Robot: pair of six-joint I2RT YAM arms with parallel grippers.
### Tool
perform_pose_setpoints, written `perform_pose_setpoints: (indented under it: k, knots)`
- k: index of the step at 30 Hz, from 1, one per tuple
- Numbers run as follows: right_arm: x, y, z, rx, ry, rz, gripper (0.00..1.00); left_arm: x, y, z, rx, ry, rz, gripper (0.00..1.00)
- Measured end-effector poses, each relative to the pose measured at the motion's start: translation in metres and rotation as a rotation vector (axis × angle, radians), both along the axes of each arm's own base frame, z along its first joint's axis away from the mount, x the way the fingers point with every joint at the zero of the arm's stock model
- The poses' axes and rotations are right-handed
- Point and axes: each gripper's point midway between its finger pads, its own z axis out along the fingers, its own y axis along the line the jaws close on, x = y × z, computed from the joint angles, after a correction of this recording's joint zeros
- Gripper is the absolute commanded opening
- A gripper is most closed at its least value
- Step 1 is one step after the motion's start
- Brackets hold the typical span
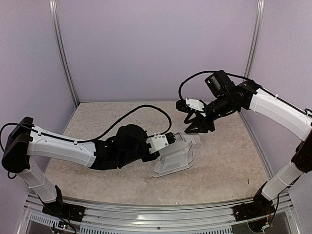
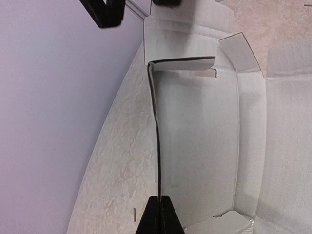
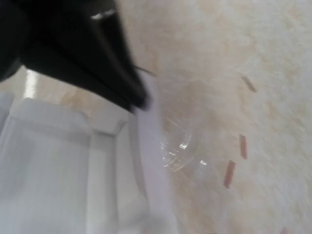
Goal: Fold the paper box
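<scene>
The paper box [image 1: 173, 158] is pale grey-white card, half folded, lying mid-table with its walls raised. My left gripper [image 1: 159, 140] is shut on the top edge of one upright wall. In the left wrist view its black fingertips [image 2: 159, 201] pinch that thin wall edge-on, with the box's inside [image 2: 200, 146] and small end flaps to the right. My right gripper [image 1: 197, 129] hovers just above the far end of the box, its fingers spread and empty. The right wrist view is blurred and shows the box's inner corner [image 3: 58, 170] below a dark shape.
Small reddish-brown scraps [image 3: 229, 173] lie on the speckled beige tabletop [image 1: 229, 156] behind the box, and one more [image 1: 247, 181] lies near the right arm's base. Lilac walls and metal posts [image 1: 63, 53] close in the back and sides.
</scene>
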Motion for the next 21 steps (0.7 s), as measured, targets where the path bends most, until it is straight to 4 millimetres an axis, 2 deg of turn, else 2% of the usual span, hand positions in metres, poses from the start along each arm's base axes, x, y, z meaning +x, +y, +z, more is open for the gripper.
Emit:
perform_pose_setpoints:
  k: [4, 7, 11, 15, 18, 21]
  knots:
    - [0.021, -0.038, 0.015, 0.091, 0.032, -0.085, 0.46, 0.005, 0.009, -0.017, 0.049, -0.028, 0.033, 0.0]
    - [0.025, -0.061, 0.0, 0.116, 0.101, -0.14, 0.45, 0.008, 0.016, -0.026, 0.08, -0.055, 0.053, 0.0]
    - [0.023, -0.062, -0.041, 0.093, 0.208, -0.178, 0.44, 0.013, 0.017, -0.028, 0.095, -0.101, 0.069, 0.0]
    - [0.036, -0.056, -0.074, 0.066, 0.279, -0.206, 0.42, 0.016, 0.015, -0.028, 0.099, -0.131, 0.075, 0.0]
    - [0.042, -0.053, -0.087, 0.061, 0.304, -0.211, 0.41, 0.017, 0.014, -0.028, 0.102, -0.141, 0.074, 0.0]
    - [0.043, -0.049, -0.09, 0.07, 0.316, -0.2, 0.42, 0.017, 0.013, -0.03, 0.104, -0.145, 0.073, 0.0]
